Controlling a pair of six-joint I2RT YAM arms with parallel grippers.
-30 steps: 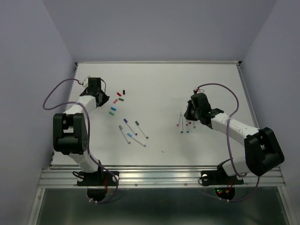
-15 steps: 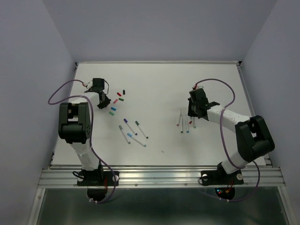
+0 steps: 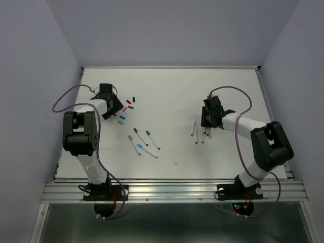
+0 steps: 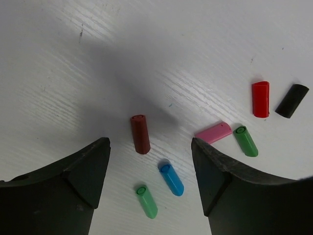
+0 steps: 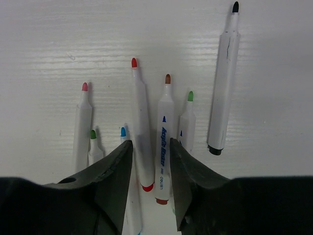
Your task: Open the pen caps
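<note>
Several loose pen caps lie on the white table in the left wrist view: dark red (image 4: 140,133), blue (image 4: 171,179), light green (image 4: 146,200), pink (image 4: 213,132), green (image 4: 245,141), red (image 4: 260,99), black (image 4: 292,101). My left gripper (image 4: 149,144) hangs open just above them, touching none. Several bare pens (image 5: 166,117) lie side by side, tips pointing away. My right gripper (image 5: 150,143) is open over the red-tipped pen (image 5: 140,107) and the brown-tipped one, gripping neither. A black-tipped pen (image 5: 224,83) lies off to the right. Capped pens (image 3: 143,141) lie mid-table.
The caps (image 3: 126,109) sit at the left by my left gripper (image 3: 112,109), the bare pens (image 3: 200,133) at the right under my right gripper (image 3: 205,124). A metal rail (image 3: 172,190) runs along the near edge. Purple walls enclose the table.
Both arms folded inward and down over their piles. The left jaws have spread over the caps, and the right gripper has settled over the bare pens.
</note>
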